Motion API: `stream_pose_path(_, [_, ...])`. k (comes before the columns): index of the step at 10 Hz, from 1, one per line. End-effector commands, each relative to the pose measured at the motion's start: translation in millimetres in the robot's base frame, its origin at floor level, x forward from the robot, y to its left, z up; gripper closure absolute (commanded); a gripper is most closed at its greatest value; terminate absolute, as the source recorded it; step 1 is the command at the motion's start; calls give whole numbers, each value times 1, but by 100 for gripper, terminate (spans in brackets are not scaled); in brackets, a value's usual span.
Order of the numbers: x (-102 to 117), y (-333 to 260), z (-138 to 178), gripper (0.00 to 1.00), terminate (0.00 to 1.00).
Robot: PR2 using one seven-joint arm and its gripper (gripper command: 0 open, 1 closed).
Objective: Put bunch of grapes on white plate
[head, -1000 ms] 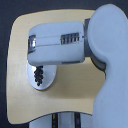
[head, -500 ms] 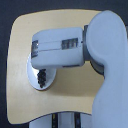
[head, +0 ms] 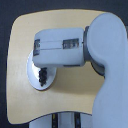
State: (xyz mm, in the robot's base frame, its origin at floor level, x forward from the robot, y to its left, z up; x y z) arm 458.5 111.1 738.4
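The white plate [head: 33,75] lies near the wooden table's edge on the exterior view's left. On it rests the bunch of grapes [head: 42,76], a small dark cluster running lengthwise across the plate's middle. My gripper [head: 45,61] hangs right over the plate and grapes at the end of the bulky white forearm [head: 60,49], which reaches in from the exterior view's right. The forearm's body hides the fingers, so whether they touch the grapes cannot be made out.
The round-cornered wooden table [head: 65,22] fills the view. The thick white upper arm [head: 107,60] covers its side on the exterior view's right. A dark-striped base [head: 65,121] shows below the table's near edge.
The forearm has shifted slightly toward the exterior view's right, baring a bit more of the plate's outer rim. The grapes stay on the plate.
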Motion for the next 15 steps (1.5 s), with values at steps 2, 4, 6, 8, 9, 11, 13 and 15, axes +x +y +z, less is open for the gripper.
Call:
stream_pose_path(2, [2,6,2,100,0])
stream_pose_path(4, [4,4,6,100,0])
stream_pose_path(6, [5,4,10,100,0])
stream_pose_path(8, [3,7,13,100,0])
stream_pose_path(9, [2,7,14,100,0])
stream_pose_path(11, [1,7,16,0,0])
stream_pose_path(13, [-3,5,17,0,0])
stream_pose_path(15, [-4,2,21,0,0])
